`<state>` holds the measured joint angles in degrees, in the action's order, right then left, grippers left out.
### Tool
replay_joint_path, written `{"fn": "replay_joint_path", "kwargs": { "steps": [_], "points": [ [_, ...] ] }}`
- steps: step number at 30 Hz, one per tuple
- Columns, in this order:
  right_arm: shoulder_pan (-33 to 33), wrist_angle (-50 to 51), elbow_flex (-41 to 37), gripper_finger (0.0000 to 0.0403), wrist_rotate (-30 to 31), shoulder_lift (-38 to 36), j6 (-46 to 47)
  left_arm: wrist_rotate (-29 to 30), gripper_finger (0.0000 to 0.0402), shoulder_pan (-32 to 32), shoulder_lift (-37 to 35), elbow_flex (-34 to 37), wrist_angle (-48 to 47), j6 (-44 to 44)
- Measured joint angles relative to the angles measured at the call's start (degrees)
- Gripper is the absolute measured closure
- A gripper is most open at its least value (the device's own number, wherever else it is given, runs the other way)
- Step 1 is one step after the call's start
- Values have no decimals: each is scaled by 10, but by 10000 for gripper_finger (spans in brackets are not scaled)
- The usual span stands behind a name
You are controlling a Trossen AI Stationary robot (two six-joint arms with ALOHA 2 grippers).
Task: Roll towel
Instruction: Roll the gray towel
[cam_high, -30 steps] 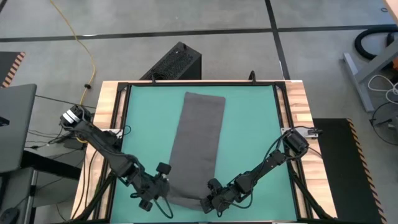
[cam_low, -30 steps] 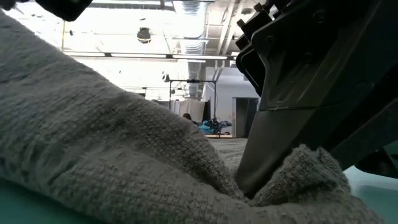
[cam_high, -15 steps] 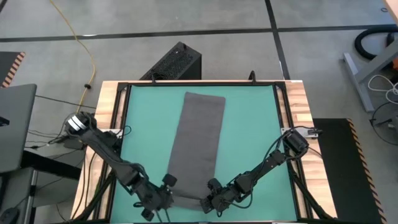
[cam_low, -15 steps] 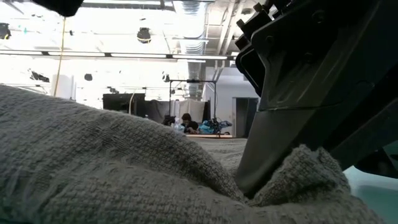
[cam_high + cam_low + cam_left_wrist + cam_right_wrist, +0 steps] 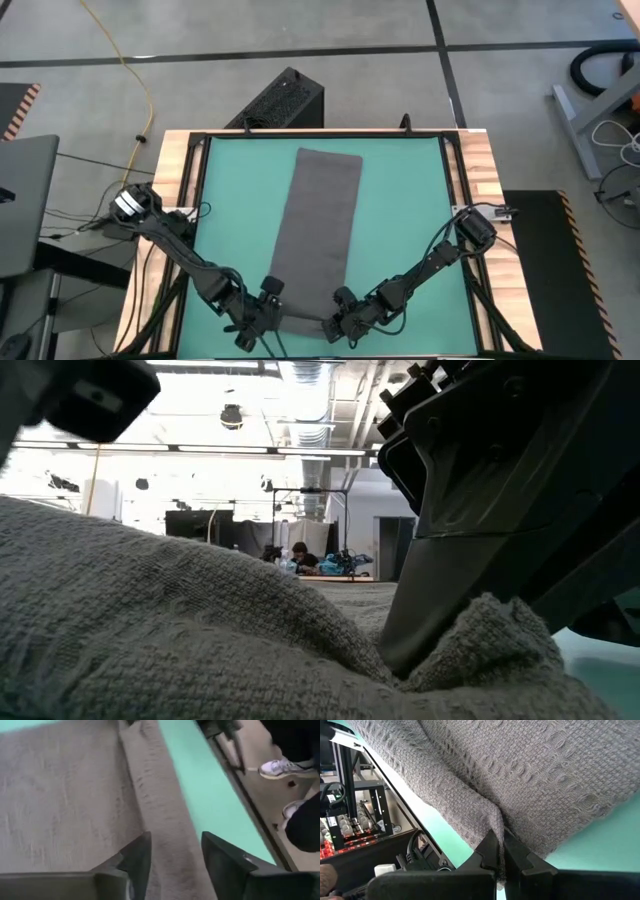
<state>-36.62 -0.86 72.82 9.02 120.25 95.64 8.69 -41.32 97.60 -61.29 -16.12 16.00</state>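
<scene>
The dark grey towel (image 5: 318,225) lies flat as a long strip on the green mat, running from far to near. My left gripper (image 5: 268,305) is at its near left corner. In the left wrist view it (image 5: 172,857) is open, its fingers on either side of the towel's thicker edge strip (image 5: 160,810). My right gripper (image 5: 335,325) is at the near right corner, shut on the cloth (image 5: 545,770). In the low view the towel (image 5: 150,630) bulges up close to the camera. My left gripper has its open fingers astride the towel's edge strip (image 5: 167,840); whether they touch it I cannot tell. My right gripper pinches a puckered fold of the towel's near right corner (image 5: 495,827) between its two fingers. One finger (image 5: 430,600) slants down into the cloth from the near right. The towel stays on the mat, bunched up around the fingertips.
A black frame (image 5: 450,180) borders the green mat (image 5: 400,200) on the wooden table. A black box (image 5: 285,100) stands beyond the far edge and a large grey panel at the left. A person's shoes (image 5: 280,767) show beside the table.
My left gripper has sunk and gone toward the towel's near left corner. The near left part of the towel, held high in the low view a second ago, has come down and lies lower now.
</scene>
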Motion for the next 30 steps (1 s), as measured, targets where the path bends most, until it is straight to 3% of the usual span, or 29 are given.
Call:
{"fn": "replay_joint_path", "kwargs": {
  "steps": [7,18,24,30],
  "points": [
    [0,0,0,378,0,0,-2,13,187,12,0,24,4,54],
    [0,-2,0,378,-1,0,-3,-54,192,5,34,26,31,64],
    [0,-11,0,378,-2,0,-10,-58,231,16,38,26,9,77],
    [-1,-12,0,378,-2,0,-12,-107,325,15,37,26,9,76]
  ]
}}
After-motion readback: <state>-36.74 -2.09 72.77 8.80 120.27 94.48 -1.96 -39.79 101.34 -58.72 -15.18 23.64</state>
